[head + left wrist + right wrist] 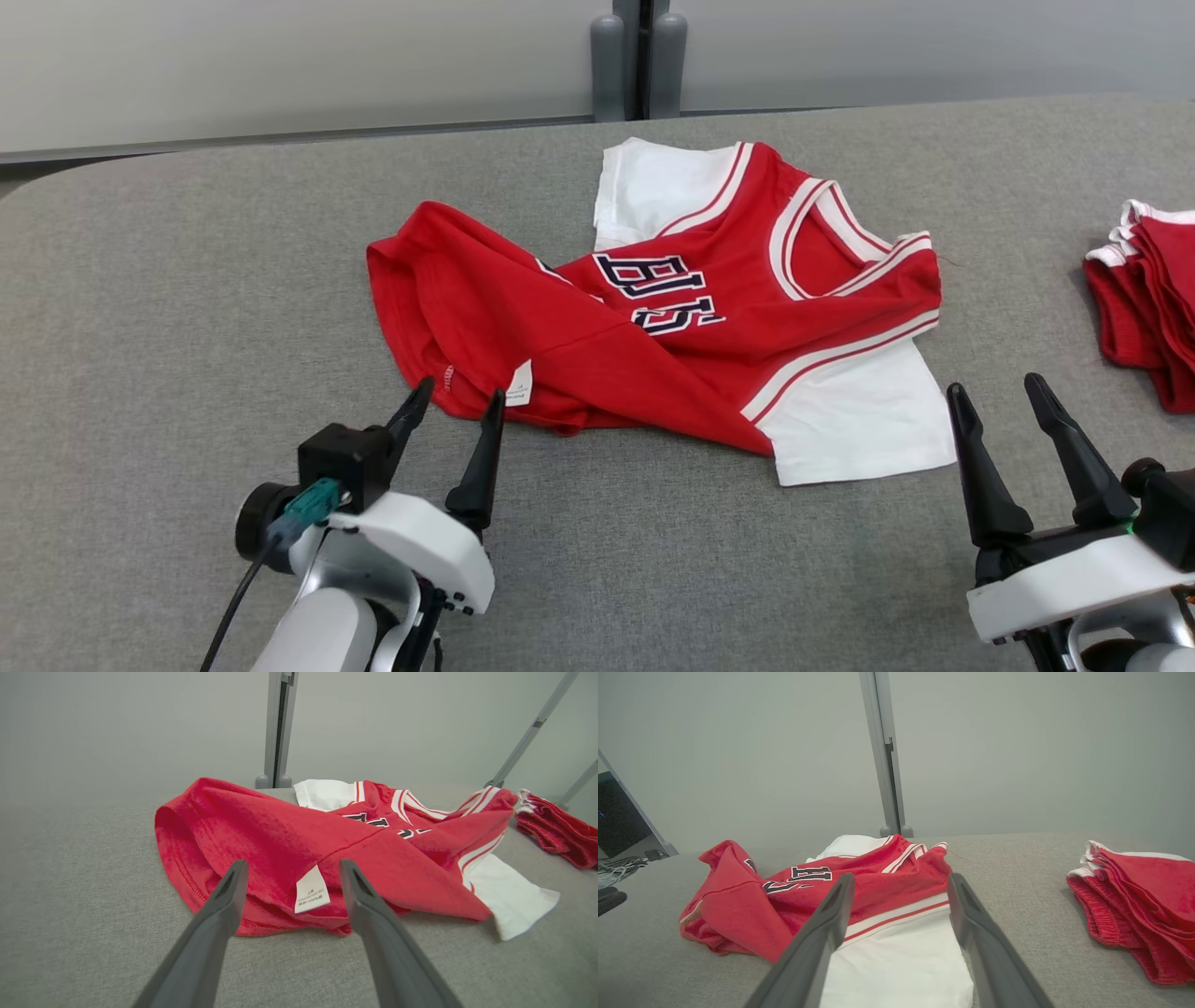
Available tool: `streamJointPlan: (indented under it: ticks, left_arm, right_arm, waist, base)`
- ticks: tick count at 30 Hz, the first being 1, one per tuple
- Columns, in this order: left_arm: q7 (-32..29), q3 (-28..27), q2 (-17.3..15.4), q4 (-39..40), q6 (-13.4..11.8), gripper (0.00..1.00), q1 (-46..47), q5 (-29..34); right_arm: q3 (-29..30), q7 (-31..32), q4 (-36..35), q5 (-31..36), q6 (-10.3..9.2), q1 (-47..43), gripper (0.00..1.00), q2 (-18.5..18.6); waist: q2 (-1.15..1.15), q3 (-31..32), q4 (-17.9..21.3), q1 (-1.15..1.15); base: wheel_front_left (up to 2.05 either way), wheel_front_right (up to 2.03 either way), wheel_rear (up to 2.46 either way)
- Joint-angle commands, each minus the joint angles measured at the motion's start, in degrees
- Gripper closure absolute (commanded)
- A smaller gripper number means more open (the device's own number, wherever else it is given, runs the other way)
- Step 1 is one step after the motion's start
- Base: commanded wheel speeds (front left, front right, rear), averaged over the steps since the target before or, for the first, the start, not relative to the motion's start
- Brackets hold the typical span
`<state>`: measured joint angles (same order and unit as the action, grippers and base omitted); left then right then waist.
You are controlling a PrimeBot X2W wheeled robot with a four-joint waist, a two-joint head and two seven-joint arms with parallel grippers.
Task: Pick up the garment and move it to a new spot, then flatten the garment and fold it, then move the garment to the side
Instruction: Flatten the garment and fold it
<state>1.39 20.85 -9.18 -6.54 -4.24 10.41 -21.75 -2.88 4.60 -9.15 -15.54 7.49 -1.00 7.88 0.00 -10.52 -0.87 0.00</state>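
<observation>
The garment is a red jersey with white sleeves and dark lettering, lying crumpled on the grey table. My left gripper is open at the jersey's near-left hem, its fingertips beside the white care label. In the left wrist view the gripper frames that label with nothing between its fingers. My right gripper stands open just right of the near white sleeve. In the right wrist view the gripper points over the white sleeve of the garment.
A stack of folded red garments lies at the table's right edge, also seen as a red pile in the right wrist view. A grey post stands behind the table against a pale wall. Bare table surface lies to the left and front.
</observation>
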Motion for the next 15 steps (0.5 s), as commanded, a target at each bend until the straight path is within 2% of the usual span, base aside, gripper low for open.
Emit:
streamJointPlan:
  ticks: [1,5,10,12,13,14,15]
  left_arm:
    - [-1.15,0.4,0.54,-1.73,0.75,0.0,1.99,-1.01]
    - [-4.74,1.11,2.24,-7.68,1.61,0.0,5.41,-3.05]
    - [-6.21,0.64,3.21,-13.44,2.1,0.0,8.08,-5.15]
    - [-6.38,0.57,3.34,-15.33,2.25,0.4,8.76,-5.47]
    - [-6.0,0.49,3.42,-15.96,2.23,0.51,9.17,-5.63]
    - [-5.6,0.33,3.46,-16.37,2.3,0.69,9.49,-5.79]
    - [-5.22,0.19,3.47,-16.9,2.25,1.0,9.66,-5.9]
  right_arm:
    - [-0.23,-0.25,0.23,-0.26,0.0,0.71,0.0,-0.04]
    - [-0.31,-0.83,0.7,-0.44,0.0,1.39,0.0,-0.25]
    - [-0.35,-1.4,1.5,-0.75,0.0,2.11,0.0,-0.6]
    - [-0.3,-1.67,1.73,-0.84,0.0,2.28,0.0,-0.68]
    - [-0.29,-1.74,1.82,-0.9,0.0,2.34,0.0,-0.74]
    - [-0.25,-1.8,1.85,-0.94,0.0,2.43,0.0,-0.77]
    - [-0.21,-1.9,1.91,-0.96,0.0,2.5,0.0,-0.8]
  waist:
    - [0.0,-1.08,0.95,0.0]
    - [0.0,-2.64,2.17,0.0]
    - [0.0,-3.9,3.31,0.0]
    - [0.0,-4.25,3.59,0.0]
    - [0.0,-4.38,3.69,0.0]
    - [0.0,-4.55,3.78,0.0]
    - [0.0,-4.66,3.83,0.0]
  base:
    - [0.0,0.0,0.0]
    - [0.0,0.0,0.0]
    - [0.0,0.0,0.0]
    - [0.0,0.0,0.0]
    - [0.0,0.0,0.0]
    - [0.0,0.0,0.0]
    - [0.0,0.0,0.0]
